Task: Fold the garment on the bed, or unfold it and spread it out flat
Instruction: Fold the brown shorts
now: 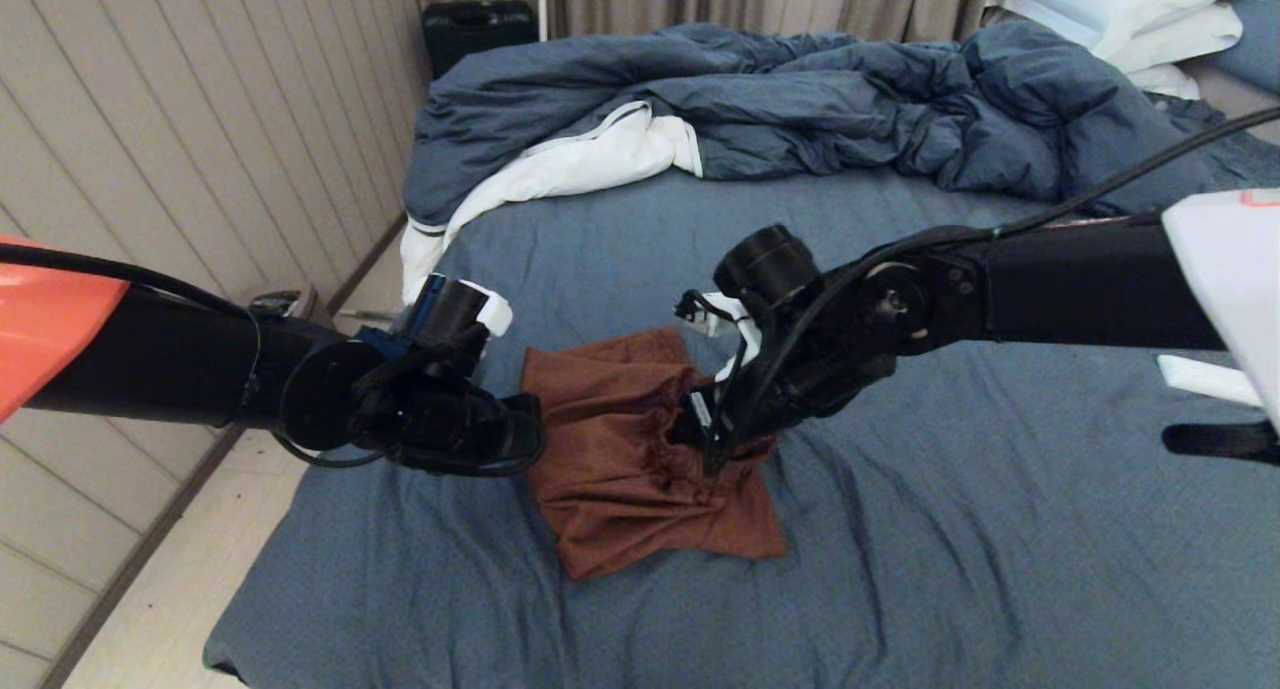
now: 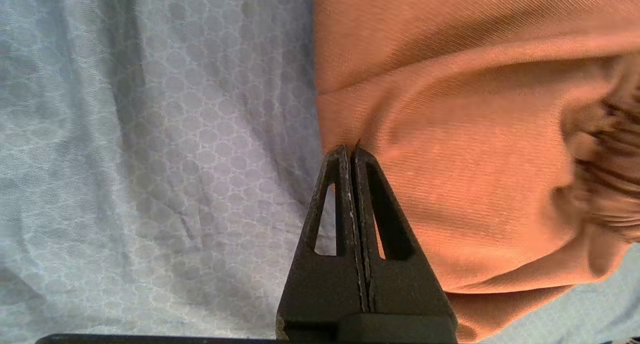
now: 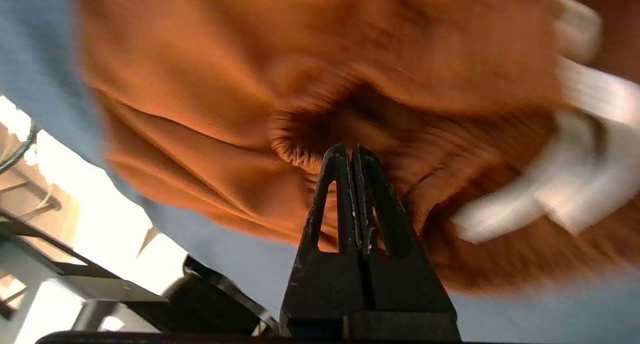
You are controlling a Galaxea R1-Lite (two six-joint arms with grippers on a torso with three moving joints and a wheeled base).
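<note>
The garment (image 1: pixel 620 449), rust-brown shorts, lies bunched on the bed's slate-blue sheet (image 1: pixel 950 529). My left gripper (image 1: pixel 530 431) is shut at the garment's left edge; in the left wrist view its fingertips (image 2: pixel 351 148) pinch the hem of the orange-brown cloth (image 2: pixel 475 134). My right gripper (image 1: pixel 700 449) is shut on the gathered elastic waistband at the garment's middle right, where the cloth puckers toward it. Seen from the right wrist, the gripper (image 3: pixel 350 149) bites into the ruffled waistband (image 3: pixel 310 134), and the white drawstring (image 3: pixel 575 184) hangs beside it.
A rumpled blue duvet (image 1: pixel 800 99) with white lining (image 1: pixel 570 164) lies across the far part of the bed, and white pillows (image 1: pixel 1130 9) sit at the far right. A black case (image 1: pixel 478 29) stands by the wall. The bed's left edge drops to the floor (image 1: pixel 150 589).
</note>
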